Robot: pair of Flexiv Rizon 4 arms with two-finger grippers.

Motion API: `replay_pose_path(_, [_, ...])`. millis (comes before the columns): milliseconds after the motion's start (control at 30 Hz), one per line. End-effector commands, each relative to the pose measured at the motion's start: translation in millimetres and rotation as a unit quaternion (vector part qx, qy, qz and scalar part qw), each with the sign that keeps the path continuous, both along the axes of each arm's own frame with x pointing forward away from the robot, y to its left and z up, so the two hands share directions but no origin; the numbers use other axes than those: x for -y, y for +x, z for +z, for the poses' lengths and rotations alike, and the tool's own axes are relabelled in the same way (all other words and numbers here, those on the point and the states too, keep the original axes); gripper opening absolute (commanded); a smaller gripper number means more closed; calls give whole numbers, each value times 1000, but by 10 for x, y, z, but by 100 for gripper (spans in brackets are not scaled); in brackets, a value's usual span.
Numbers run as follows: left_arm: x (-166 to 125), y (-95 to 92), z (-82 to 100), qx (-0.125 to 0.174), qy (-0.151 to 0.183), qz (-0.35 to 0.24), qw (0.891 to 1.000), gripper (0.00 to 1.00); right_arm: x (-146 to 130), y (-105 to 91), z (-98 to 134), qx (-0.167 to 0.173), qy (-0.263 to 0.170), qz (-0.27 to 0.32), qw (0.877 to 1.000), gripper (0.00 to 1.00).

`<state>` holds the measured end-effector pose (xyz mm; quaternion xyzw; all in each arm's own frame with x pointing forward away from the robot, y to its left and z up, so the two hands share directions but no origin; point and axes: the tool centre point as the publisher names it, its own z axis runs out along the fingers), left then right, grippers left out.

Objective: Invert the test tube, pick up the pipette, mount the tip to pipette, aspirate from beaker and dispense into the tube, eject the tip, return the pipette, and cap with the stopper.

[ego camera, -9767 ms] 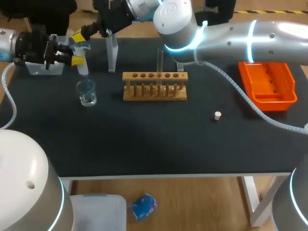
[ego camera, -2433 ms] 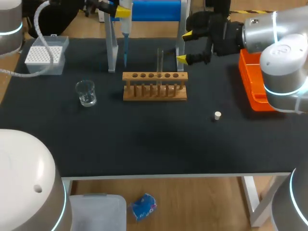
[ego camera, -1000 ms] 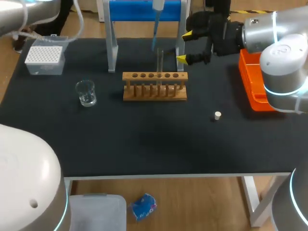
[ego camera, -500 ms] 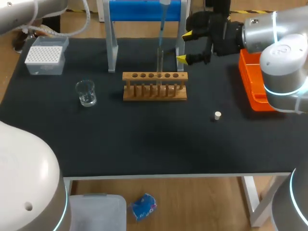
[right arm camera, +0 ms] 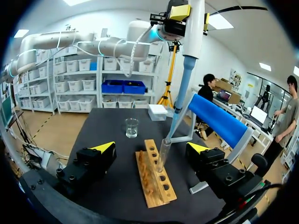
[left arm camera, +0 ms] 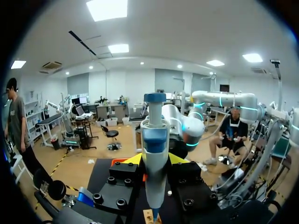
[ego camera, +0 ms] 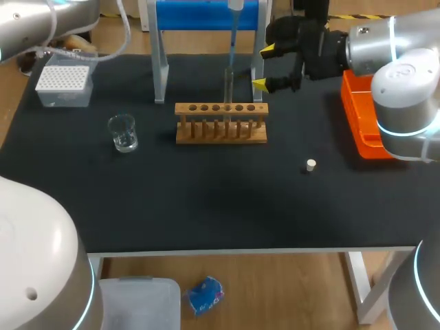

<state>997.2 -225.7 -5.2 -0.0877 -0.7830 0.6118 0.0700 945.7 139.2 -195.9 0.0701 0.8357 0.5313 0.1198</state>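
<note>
The test tube point(ego camera: 227, 84) stands upright in the wooden rack point(ego camera: 221, 124). The pipette point(ego camera: 233, 27) hangs straight above it, its blue tip reaching down to the tube's mouth. In the left wrist view my left gripper point(left arm camera: 155, 161) is shut on the pipette point(left arm camera: 154, 172), yellow tips on either side of its body. From the right wrist view the pipette point(right arm camera: 189, 51) slants down to the tube point(right arm camera: 163, 154). My right gripper point(ego camera: 269, 67) is open just right of the tube, nothing between its fingers. The glass beaker point(ego camera: 124, 133) sits at the left, and the small white stopper point(ego camera: 311, 164) lies right of the rack.
A white tip box point(ego camera: 64, 81) stands at the back left. A blue pipette stand point(ego camera: 206, 15) rises behind the rack. An orange bin point(ego camera: 378, 130) sits at the right edge under my right arm.
The pipette has moved right and risen, so its tip now stands at the tube's mouth. My right arm has moved right.
</note>
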Motion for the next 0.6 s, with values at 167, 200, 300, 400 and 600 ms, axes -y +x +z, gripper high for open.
replay_pose_path(167, [-21, -39, -30, 4, -4, 4, 1000, 0, 6, 1, -2, 0, 0, 1, 1000, 100])
replay_pose_path(200, [-24, -41, -32, 4, -4, 5, 1000, 0, 6, 1, -2, 0, 0, 1, 1000, 100])
replay_pose_path(300, [-32, -47, -38, 5, -3, 6, 1000, 0, 6, 1, -2, 0, 0, 1, 1000, 100])
replay_pose_path(400, [-39, -53, -45, 6, -4, 6, 1000, 0, 6, 1, -2, 0, 0, 1, 1000, 100])
replay_pose_path(600, [-42, -66, -83, 7, -10, 5, 1000, 0, 6, 1, -2, 0, 0, 1, 1000, 100])
